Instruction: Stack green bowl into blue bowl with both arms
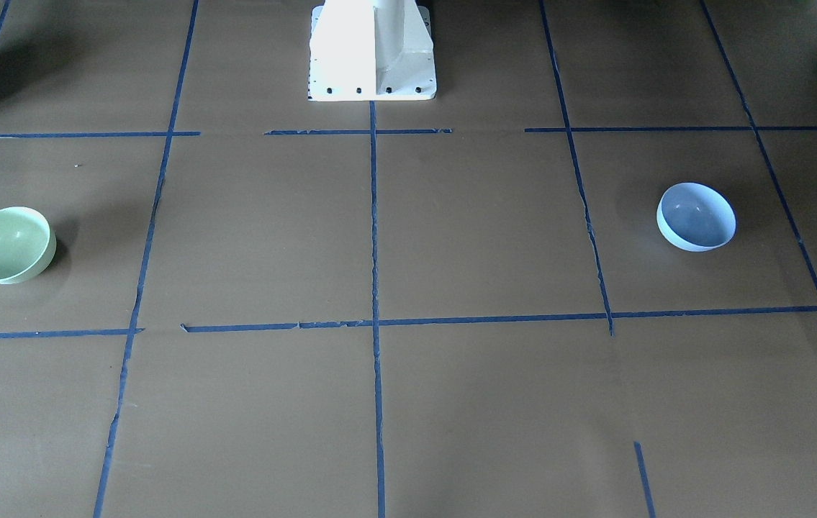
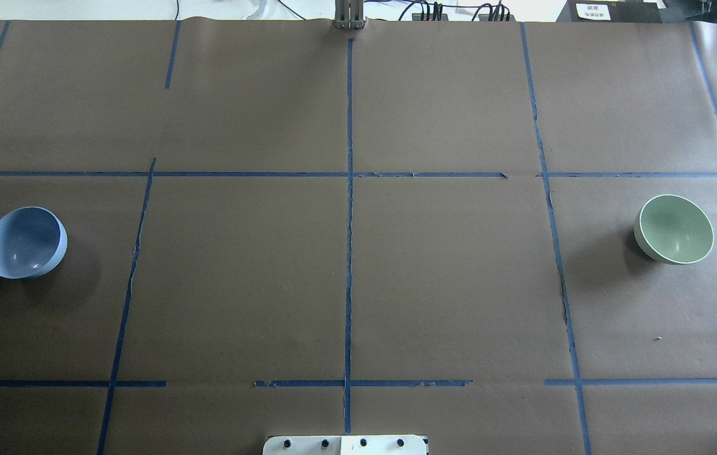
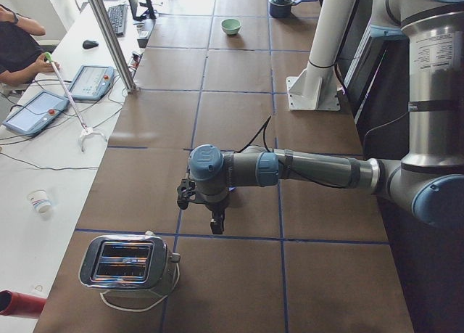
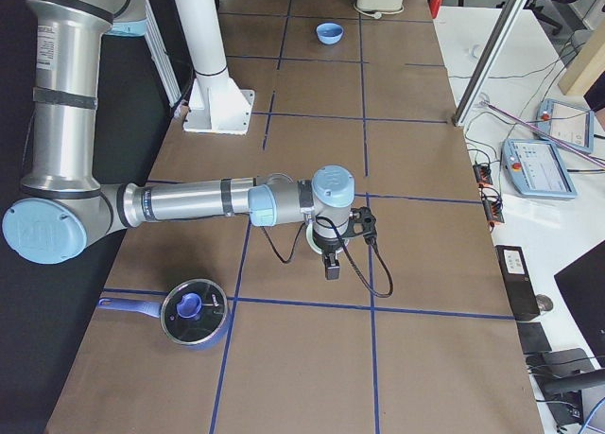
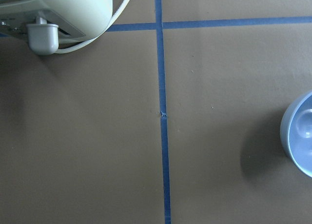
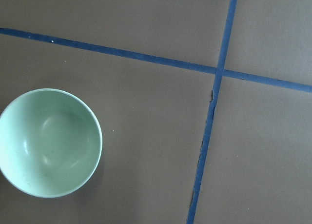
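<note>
1. Green bowl stands upright, mouth up, on the brown surface, far out on the robot's right side. It sits inside a square of the blue tape lines.
2. Blue bowl also stands upright, far out on the robot's left side. The two bowls are well apart, with the middle of the surface between them. Not stacked.
3. Left arm stretches high and level over the surface. Left pincer points straight down, high above the surface and near the toaster. It shows only from the side, so I cannot tell whether its fingers are spread or pressed together.
4. Left wrist view looks down on bare surface and a tape crossing. The blue bowl is cut off at the right edge. A corner of the toaster, with its lever and cord, is at the top left.
5. Right arm likewise reaches out level. Right pincer points down above the surface. Side view only, so I cannot tell its state.
6. Right wrist view shows the green bowl whole at lower left, its inside glossy, off to one side of a tape crossing.
7. A lidded pot sits on the surface near the right arm's wrist. The white pedestal stands at the middle of the robot's edge.
</note>
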### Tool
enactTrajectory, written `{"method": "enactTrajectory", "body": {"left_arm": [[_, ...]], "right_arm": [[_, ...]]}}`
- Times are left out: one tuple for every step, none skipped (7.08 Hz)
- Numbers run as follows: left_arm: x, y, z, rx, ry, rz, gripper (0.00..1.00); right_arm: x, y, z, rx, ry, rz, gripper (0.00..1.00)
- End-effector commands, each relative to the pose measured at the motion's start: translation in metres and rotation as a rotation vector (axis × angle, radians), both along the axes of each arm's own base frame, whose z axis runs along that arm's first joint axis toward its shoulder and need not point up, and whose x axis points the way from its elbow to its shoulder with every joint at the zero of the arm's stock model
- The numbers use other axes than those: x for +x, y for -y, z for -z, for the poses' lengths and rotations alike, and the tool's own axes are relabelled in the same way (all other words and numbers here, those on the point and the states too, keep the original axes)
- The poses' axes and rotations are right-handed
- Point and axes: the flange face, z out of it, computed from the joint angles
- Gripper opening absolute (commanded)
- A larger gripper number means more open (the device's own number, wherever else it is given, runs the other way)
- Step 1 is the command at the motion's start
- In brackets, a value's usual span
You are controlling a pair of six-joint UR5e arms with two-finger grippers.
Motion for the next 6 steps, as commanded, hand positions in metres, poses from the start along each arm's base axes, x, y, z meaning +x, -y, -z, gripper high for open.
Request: {"method": "enactTrajectory", "body": {"left_arm": [[-0.004,-0.006,0.008,0.065,0.008,-0.023,1.00],[-0.005,-0.009,0.005,0.061,0.009,-0.020,1.00],[-0.005,-0.009,0.003,0.054,0.010,-0.019,1.00],[-0.005,-0.007,0.003,0.054,0.007,-0.017,1.00],[-0.005,-0.009,0.007,0.060,0.003,-0.017,1.00],[-0.005,-0.009,0.007,0.060,0.003,-0.017,1.00]], "right_arm": [[-0.001,-0.001,0.000,-0.001,0.005,0.003,1.00],[-0.001,-0.002,-0.001,-0.002,0.004,0.003,1.00],[-0.002,-0.007,-0.002,0.001,0.020,0.005,1.00],[-0.003,-0.009,-0.002,0.000,0.043,0.014,1.00],[-0.003,-0.010,-0.004,-0.003,0.044,0.016,1.00],[-0.004,-0.012,-0.004,-0.006,0.055,0.018,1.00]]}}
